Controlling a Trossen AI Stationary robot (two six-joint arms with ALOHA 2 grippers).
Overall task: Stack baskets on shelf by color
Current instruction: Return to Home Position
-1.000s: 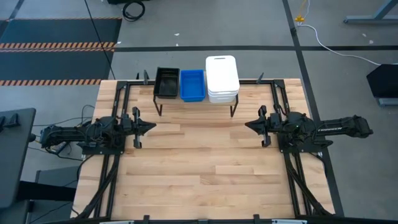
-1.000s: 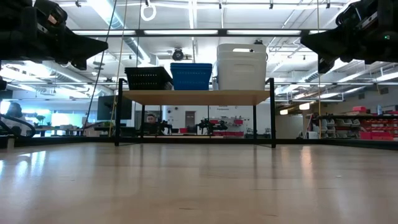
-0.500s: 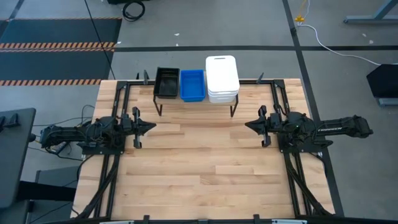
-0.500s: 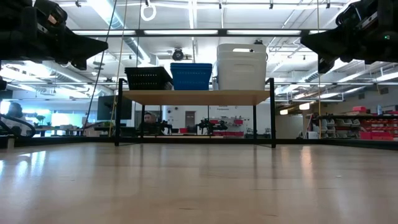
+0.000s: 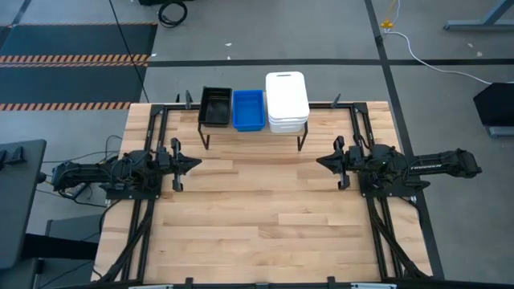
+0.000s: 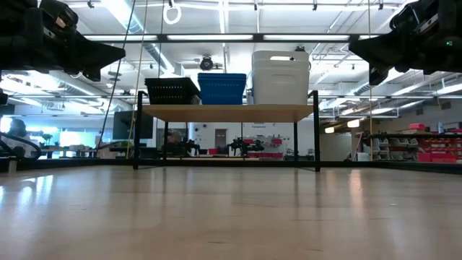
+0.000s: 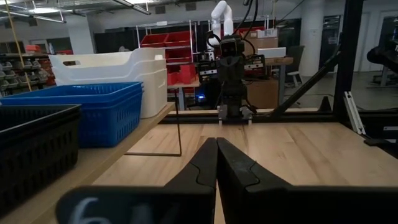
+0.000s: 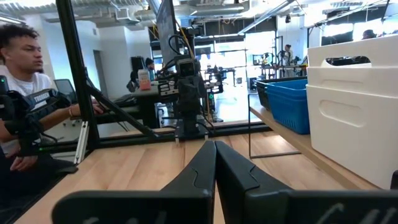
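The shelf stands at the table's far edge on thin black legs. On it rest, from left to right, black baskets, blue baskets and a taller stack of white baskets, each stack nested and sitting on its base. They show the same way in the low view: black baskets, blue baskets, white baskets. My left gripper hovers shut at the table's left side, and my right gripper hovers shut at the right side. Both point toward the table's middle and hold nothing.
Black frame rails run along the table's left and right sides beside each arm. The wooden tabletop stretches between the arms and toward the near edge. A person sits beyond the table's near edge.
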